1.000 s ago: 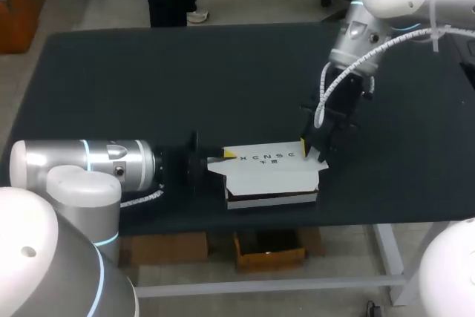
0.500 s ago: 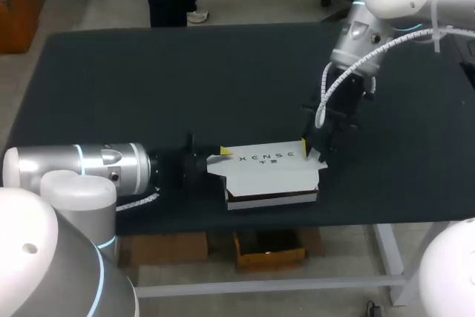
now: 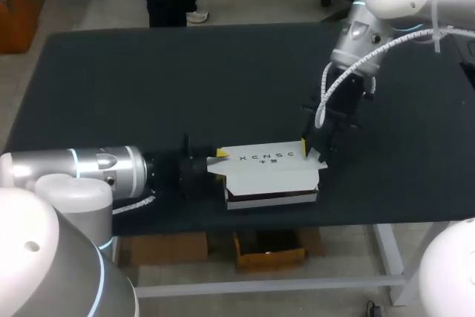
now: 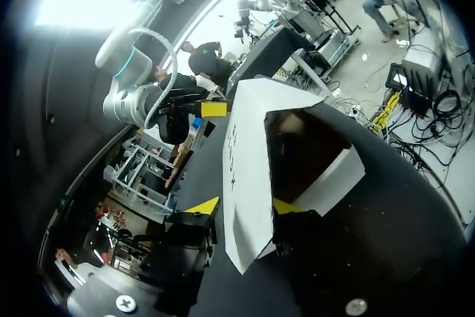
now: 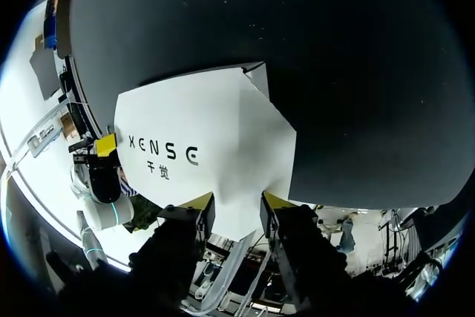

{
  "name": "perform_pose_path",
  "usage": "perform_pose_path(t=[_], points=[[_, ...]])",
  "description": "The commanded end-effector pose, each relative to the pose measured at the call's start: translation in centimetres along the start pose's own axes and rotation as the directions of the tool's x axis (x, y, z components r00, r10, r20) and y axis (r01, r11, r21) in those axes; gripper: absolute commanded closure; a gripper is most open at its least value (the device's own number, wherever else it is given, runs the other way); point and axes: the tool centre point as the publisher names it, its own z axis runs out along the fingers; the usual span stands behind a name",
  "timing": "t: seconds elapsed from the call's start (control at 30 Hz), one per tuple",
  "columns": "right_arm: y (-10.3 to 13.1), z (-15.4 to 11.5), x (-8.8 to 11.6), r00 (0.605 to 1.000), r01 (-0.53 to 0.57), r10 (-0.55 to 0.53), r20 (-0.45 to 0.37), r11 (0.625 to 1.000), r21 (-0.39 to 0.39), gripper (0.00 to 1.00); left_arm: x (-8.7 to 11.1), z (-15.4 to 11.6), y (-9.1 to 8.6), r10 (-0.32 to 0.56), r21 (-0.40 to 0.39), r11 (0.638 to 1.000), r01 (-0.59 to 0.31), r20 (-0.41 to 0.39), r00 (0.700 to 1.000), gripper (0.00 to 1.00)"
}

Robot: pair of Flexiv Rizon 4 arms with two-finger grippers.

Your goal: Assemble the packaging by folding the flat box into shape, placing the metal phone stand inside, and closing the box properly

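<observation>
- The dark, flat-topped bench (image 3: 111, 79) carries only one thing of the task, near its front edge and about midway along it.
- The silver and white left arm (image 3: 82, 168) lies low along the front of the bench, pointing at the box's left end. Compared with a second ago it has drawn back toward its own side: its silver link now reaches less far in, and its tip sits a little further from the box's middle.
- The white right arm (image 3: 371, 20) comes down from the far right corner onto the box's right end. It stands where it stood in both earlier frames.
- The white cardboard box with dark lettering on its lid (image 3: 271, 172) is folded up into shape and has a dark gap between its lid and its front wall. In the left wrist view its lid panel tilts up and the dark inside shows beneath it, so it is not closed. What lies inside cannot be made out. The box has not shifted over the last second.
- The left hand (image 4: 245, 206) is at the box's left end, with the pointed corner of the lid panel reaching into it. It has opened and is no longer clenched on that corner.
- The right hand (image 5: 235, 200) is at the lid's right edge, with white card reaching into it. Its hold cannot be told.
- A small white end flap (image 3: 321, 156) sticks up just beside the right hand.
</observation>
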Motion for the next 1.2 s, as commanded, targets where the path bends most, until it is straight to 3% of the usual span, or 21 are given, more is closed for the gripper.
perform_pose_path(t=[0.03,0.43,0.57,0.63,0.67,0.7,0.77,0.83,0.97,1.2], points=[[0.0,0.1,0.0,1.000,0.001,-0.001,-0.003,1.000,0.000,0.62,0.2,-1.1,-0.5,0.004,-0.015,1.000,-0.004,0.008,1.000,0.60],[0.0,0.1,0.0,1.000,0.005,-0.005,-0.012,1.000,-0.007,0.60,0.4,-5.5,-0.8,-0.003,-0.108,0.994,0.003,-0.009,1.000,0.56],[0.0,0.3,0.0,1.000,0.005,-0.005,-0.015,1.000,-0.007,0.60,0.1,-7.2,-0.7,-0.026,-0.171,0.985,0.020,-0.036,0.999,0.53],[0.1,0.3,0.0,1.000,0.006,-0.006,-0.017,1.000,-0.007,0.60,-0.1,-8.0,-0.9,-0.052,-0.191,0.981,0.043,-0.044,0.998,0.16],[0.1,0.4,0.0,1.000,0.006,-0.006,-0.017,1.000,-0.008,0.59,-0.2,-8.3,-0.9,-0.062,-0.200,0.978,0.052,-0.045,0.997,0.07],[0.1,0.4,0.0,1.000,0.006,-0.007,-0.018,1.000,-0.008,0.59,-0.4,-8.7,-0.9,-0.079,-0.196,0.978,0.068,-0.047,0.996,0.02],[0.1,0.4,0.1,1.000,0.007,-0.007,-0.018,1.000,-0.010,0.59,-0.9,-9.4,-0.9,-0.124,-0.210,0.972,0.109,-0.057,0.991,0.00],[0.1,0.4,0.0,1.000,0.006,-0.006,-0.017,1.000,-0.012,0.59,-1.6,-10.1,-0.6,-0.227,-0.214,0.954,0.209,-0.067,0.972,0.00],[-0.1,0.4,-0.1,1.000,0.000,-0.001,-0.017,1.000,-0.024,0.58,-3.1,-11.3,-0.4,-0.389,-0.178,0.904,0.389,0.035,0.920,0.00],[-0.2,0.6,-0.3,1.000,0.001,-0.002,-0.017,0.998,-0.065,0.58,-5.0,-12.0,-1.3,-0.516,-0.067,0.847,0.527,0.134,0.846,0.00]])
